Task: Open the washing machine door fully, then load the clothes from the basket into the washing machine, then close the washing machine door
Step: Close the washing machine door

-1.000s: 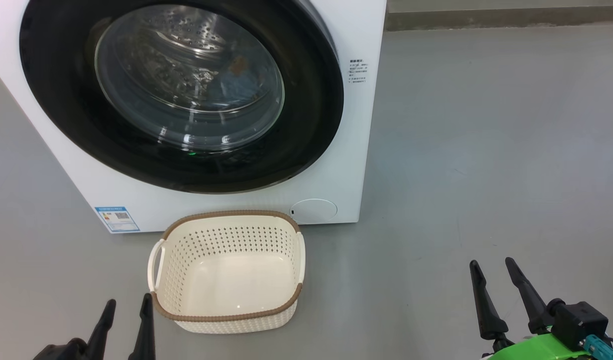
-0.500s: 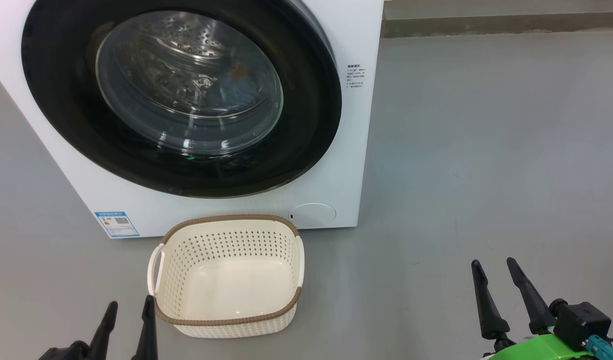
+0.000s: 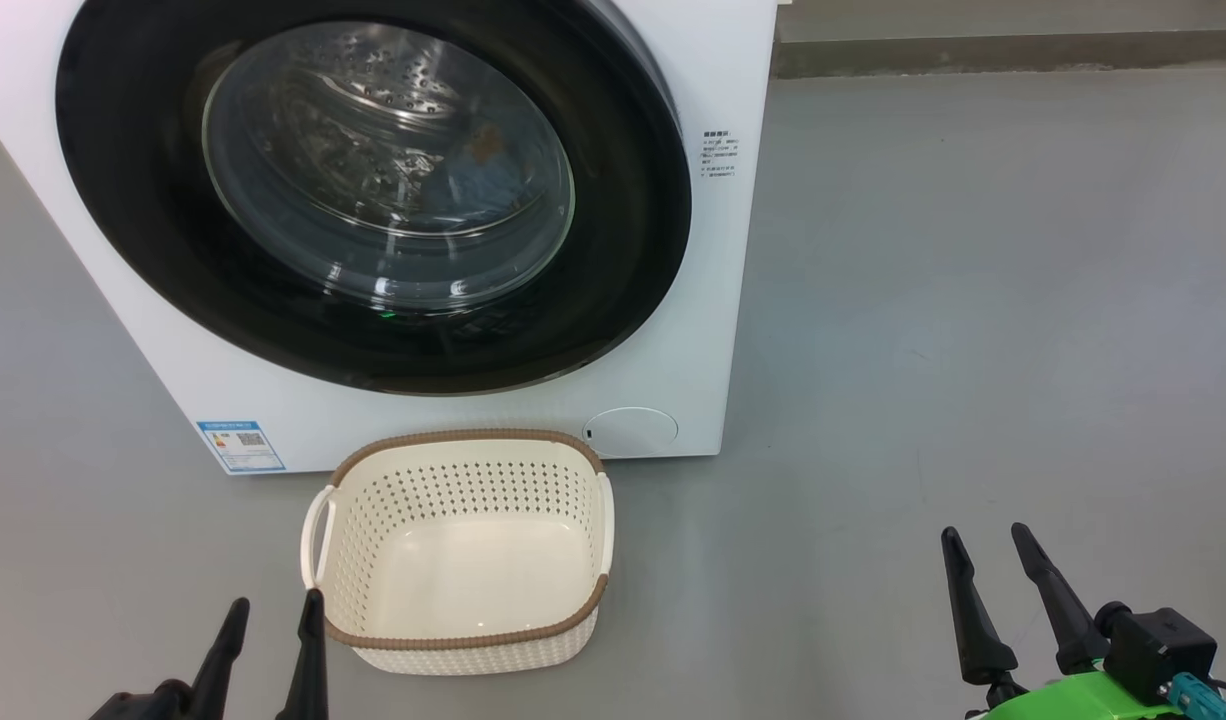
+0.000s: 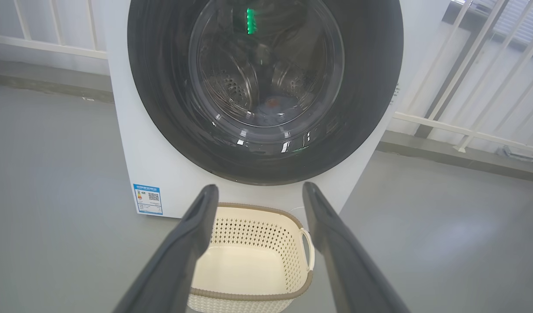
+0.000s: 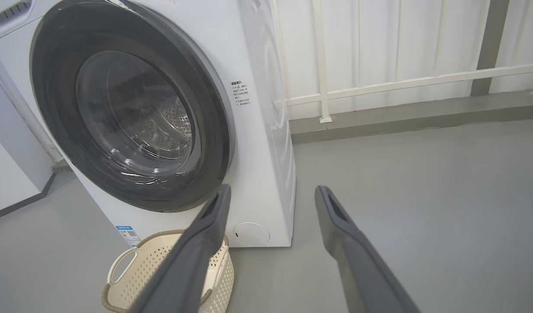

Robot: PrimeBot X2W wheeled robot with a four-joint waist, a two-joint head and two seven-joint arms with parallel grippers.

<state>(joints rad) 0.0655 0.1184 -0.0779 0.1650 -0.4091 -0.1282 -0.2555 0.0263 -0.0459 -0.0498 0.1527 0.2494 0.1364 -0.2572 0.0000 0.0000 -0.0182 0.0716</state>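
The washing machine (image 3: 718,300) stands white on the floor, and its washing machine door (image 3: 388,180) lies flush against the front. Through the glass I see the clothes (image 3: 473,170), light blue with an orange-brown spot, lying in the drum. The basket (image 3: 468,436) sits on the floor just in front of the machine with nothing inside. My left gripper (image 3: 276,600) is open beside the basket's near left corner, apart from it. My right gripper (image 3: 984,533) is open over bare floor, far right. The left wrist view has the left gripper (image 4: 259,188) open above the basket (image 4: 249,226).
A round white service flap (image 3: 631,430) and a blue label sticker (image 3: 240,445) sit low on the machine's front. A white railing (image 5: 405,80) and a kerb run behind. Grey floor (image 3: 973,300) stretches right of the machine. The right gripper (image 5: 273,188) points at the machine's right corner.
The whole head picture has shifted slightly, so the camera has moved. Door, basket and clothes stay as they were, and both grippers stay open.
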